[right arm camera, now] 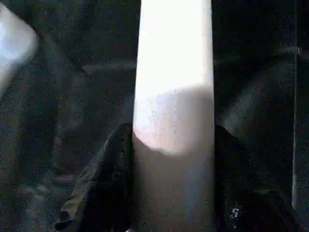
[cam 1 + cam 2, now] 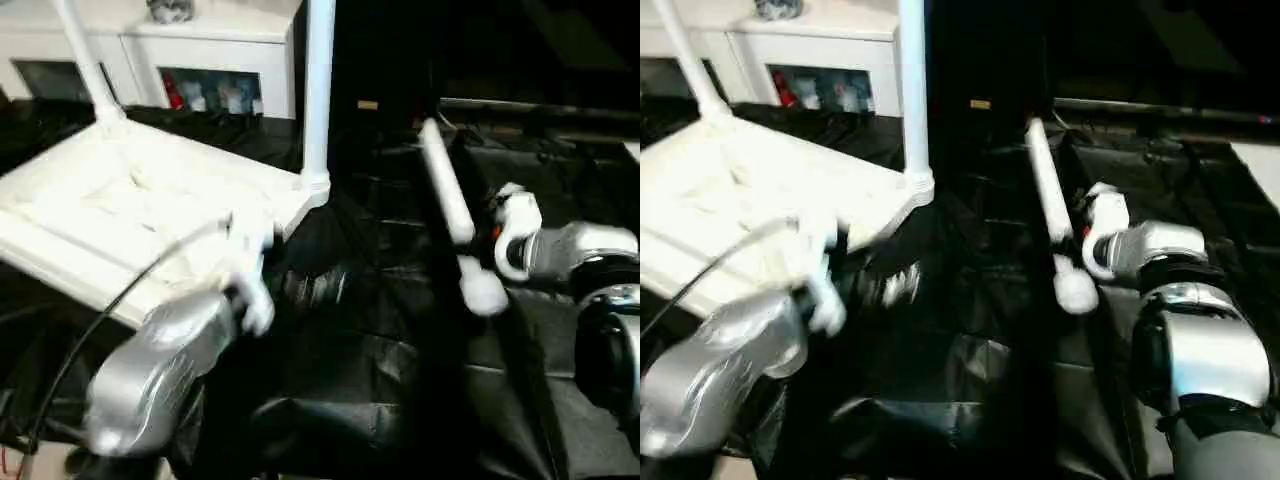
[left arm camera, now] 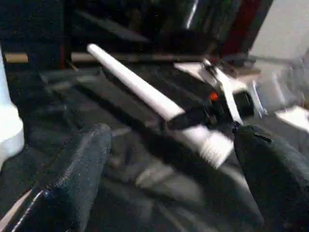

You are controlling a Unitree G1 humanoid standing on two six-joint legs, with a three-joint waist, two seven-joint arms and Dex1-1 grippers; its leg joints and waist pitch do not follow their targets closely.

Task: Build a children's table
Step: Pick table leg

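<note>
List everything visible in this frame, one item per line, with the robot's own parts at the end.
tabletop: one, white, upside down on the black cloth, at the robot's left.
fitted legs: two, white, standing up from the tabletop's far corner sockets.
loose leg: one, white, threaded end toward the robot, right of centre, held between the right pincer's fingers.
black cloth: one, draped over the work table.
white cabinet: one, behind the tabletop, with coloured items on its shelf.
left pincer: one, black fingers, open, pointing toward the loose leg.
right pincer: one, black fingers, closed on the loose leg.
forearms: two, silver, at the near left and right.
</note>
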